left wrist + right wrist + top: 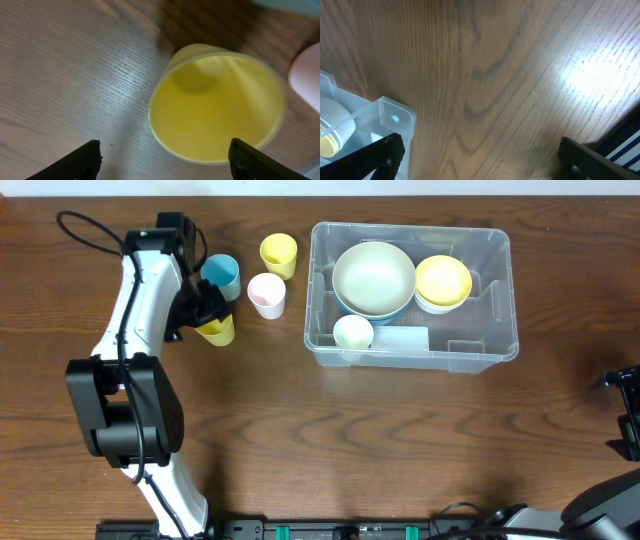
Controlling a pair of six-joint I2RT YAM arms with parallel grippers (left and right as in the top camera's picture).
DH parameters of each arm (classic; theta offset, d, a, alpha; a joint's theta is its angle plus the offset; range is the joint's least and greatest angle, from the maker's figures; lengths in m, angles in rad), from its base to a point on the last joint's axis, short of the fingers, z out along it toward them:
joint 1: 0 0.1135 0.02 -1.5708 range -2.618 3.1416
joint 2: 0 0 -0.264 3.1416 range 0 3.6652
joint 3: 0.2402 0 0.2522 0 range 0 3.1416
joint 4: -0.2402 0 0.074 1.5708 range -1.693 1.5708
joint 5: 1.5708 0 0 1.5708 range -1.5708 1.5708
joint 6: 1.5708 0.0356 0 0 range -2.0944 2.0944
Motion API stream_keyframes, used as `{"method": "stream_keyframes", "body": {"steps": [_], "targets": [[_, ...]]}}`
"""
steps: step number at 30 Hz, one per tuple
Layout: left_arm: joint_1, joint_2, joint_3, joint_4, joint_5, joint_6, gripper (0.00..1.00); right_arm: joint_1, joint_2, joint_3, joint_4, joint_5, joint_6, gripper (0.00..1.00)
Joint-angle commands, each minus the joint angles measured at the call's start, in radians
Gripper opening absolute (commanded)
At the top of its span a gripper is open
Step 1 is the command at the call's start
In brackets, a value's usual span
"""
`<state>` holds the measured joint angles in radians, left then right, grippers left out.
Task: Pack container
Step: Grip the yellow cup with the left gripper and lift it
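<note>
The clear plastic container [497,345] stands right of centre and holds a pale green bowl [373,275], a yellow bowl [443,280], a small pale cup [352,332] and a clear flat piece [401,340]. Its corner also shows in the right wrist view [395,117]. Left of it stand a yellow cup [279,253], a pink cup [267,294] and a blue cup [221,274]. My left gripper [207,318] is open above a second yellow cup [216,332], whose mouth fills the left wrist view [215,105] between the fingers [165,160]. My right gripper [480,157] is open over bare wood at the far right edge.
The table is dark wood [350,440]. The left arm [135,310] stretches along the left side, with a black cable [85,230] looping at the back left. The right arm's gripper [625,415] sits at the right edge.
</note>
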<state>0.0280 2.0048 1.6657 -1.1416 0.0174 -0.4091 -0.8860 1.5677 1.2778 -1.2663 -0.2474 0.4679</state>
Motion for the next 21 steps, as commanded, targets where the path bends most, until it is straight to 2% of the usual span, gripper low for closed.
{"method": "stream_keyframes", "body": {"steps": [1,5,6,8,11,14,15,21], "targets": [[0.003,0.01,-0.055,0.029,-0.001,-0.019,0.82,-0.004,-0.016,0.001,-0.001,-0.004,0.014,0.99],[0.003,0.01,-0.095,0.06,-0.001,-0.02,0.81,-0.004,-0.016,0.001,-0.001,-0.003,0.014,0.99],[0.003,0.01,-0.1,0.063,-0.001,-0.02,0.78,-0.004,-0.016,0.001,-0.001,-0.004,0.014,0.99],[0.003,0.01,-0.104,0.067,-0.001,-0.02,0.64,-0.004,-0.016,0.001,-0.001,-0.004,0.014,0.99],[0.003,0.01,-0.104,0.071,-0.001,-0.02,0.34,-0.004,-0.016,0.001,0.0,-0.004,0.014,0.99],[0.003,0.01,-0.104,0.074,-0.001,-0.024,0.09,-0.004,-0.016,0.001,-0.001,-0.004,0.014,0.99],[0.003,0.008,-0.103,0.074,0.001,-0.023,0.06,-0.004,-0.016,0.001,-0.001,-0.004,0.014,0.99],[0.003,-0.036,-0.059,-0.006,0.001,-0.023,0.06,-0.004,-0.016,0.001,0.0,-0.004,0.014,0.99]]}}
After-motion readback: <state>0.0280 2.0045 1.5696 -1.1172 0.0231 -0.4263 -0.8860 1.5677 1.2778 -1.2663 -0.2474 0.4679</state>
